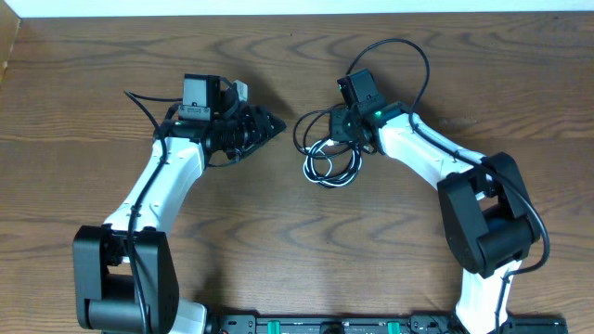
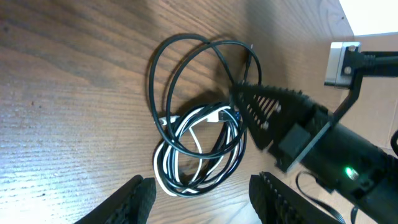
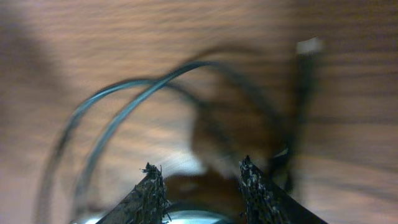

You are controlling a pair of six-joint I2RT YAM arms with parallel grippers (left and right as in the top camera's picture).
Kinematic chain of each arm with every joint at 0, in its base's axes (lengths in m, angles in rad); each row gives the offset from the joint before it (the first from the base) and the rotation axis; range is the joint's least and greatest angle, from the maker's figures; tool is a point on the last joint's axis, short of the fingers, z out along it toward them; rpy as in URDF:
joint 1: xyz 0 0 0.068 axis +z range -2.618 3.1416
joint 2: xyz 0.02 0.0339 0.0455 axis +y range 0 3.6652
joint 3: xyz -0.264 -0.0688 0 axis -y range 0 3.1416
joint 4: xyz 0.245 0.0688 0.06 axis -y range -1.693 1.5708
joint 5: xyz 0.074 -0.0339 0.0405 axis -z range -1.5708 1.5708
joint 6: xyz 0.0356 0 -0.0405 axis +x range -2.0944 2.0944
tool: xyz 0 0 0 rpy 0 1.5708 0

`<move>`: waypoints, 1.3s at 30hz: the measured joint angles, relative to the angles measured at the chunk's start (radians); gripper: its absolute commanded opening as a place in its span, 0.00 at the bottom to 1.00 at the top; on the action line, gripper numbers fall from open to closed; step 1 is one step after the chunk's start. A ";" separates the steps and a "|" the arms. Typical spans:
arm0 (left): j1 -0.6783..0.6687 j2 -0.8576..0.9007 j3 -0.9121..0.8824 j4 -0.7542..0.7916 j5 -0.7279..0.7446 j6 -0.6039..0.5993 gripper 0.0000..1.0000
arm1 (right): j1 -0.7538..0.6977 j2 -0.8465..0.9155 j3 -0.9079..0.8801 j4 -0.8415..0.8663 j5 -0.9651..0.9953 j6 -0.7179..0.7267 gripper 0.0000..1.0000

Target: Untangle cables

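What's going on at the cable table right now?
Two robot arms are working on a coil of black and white cables lying on the wooden table. The right gripper is down at the coil's edge with its jaws apart and nothing visibly clamped. The left gripper sits off to the side of the coil, open and empty. The cables are looped together, with none pulled free yet.

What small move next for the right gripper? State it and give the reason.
Probably lower the right gripper and close on the black cable loop. Its fingers stand apart with nothing between them, over that loop, which overlaps the white-and-black coil. The left gripper is open, apart from the cables.
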 measured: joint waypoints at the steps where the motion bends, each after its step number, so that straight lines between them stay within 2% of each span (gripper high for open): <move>1: 0.000 0.000 0.000 -0.005 0.000 0.000 0.56 | -0.002 0.002 0.000 -0.001 0.036 0.000 0.38; 5: 0.000 0.000 0.000 -0.010 0.000 0.000 0.56 | -0.014 0.002 0.000 -0.009 0.157 -0.003 0.38; 16: 0.000 0.000 0.000 -0.010 0.000 0.000 0.56 | -0.071 0.003 0.000 -0.077 0.327 -0.031 0.40; 21: 0.000 0.000 0.000 -0.010 -0.006 0.000 0.56 | -0.136 0.003 0.000 -0.180 0.332 -0.037 0.41; 26: 0.000 0.000 0.000 -0.008 -0.030 0.011 0.56 | -0.222 0.003 0.000 -0.267 0.219 -0.034 0.41; 28: 0.000 0.000 0.000 0.009 -0.034 0.031 0.56 | -0.249 0.003 0.002 -0.288 0.162 -0.034 0.37; 30: 0.000 0.000 0.000 0.024 -0.041 0.047 0.56 | -0.280 0.003 0.012 -0.320 0.097 -0.035 0.17; 31: 0.000 0.000 0.000 0.024 -0.043 0.052 0.56 | -0.297 0.003 0.020 -0.340 0.061 -0.039 0.11; 34: -0.004 0.000 0.000 0.023 -0.048 0.061 0.56 | -0.352 0.003 0.040 -0.356 -0.069 -0.040 0.07; 36: -0.012 0.000 0.000 0.014 -0.050 0.070 0.56 | -0.381 0.003 0.043 -0.356 -0.147 -0.042 0.01; 39: -0.035 0.000 0.000 0.003 -0.055 0.079 0.56 | -0.405 0.003 0.044 -0.346 -0.232 -0.058 0.01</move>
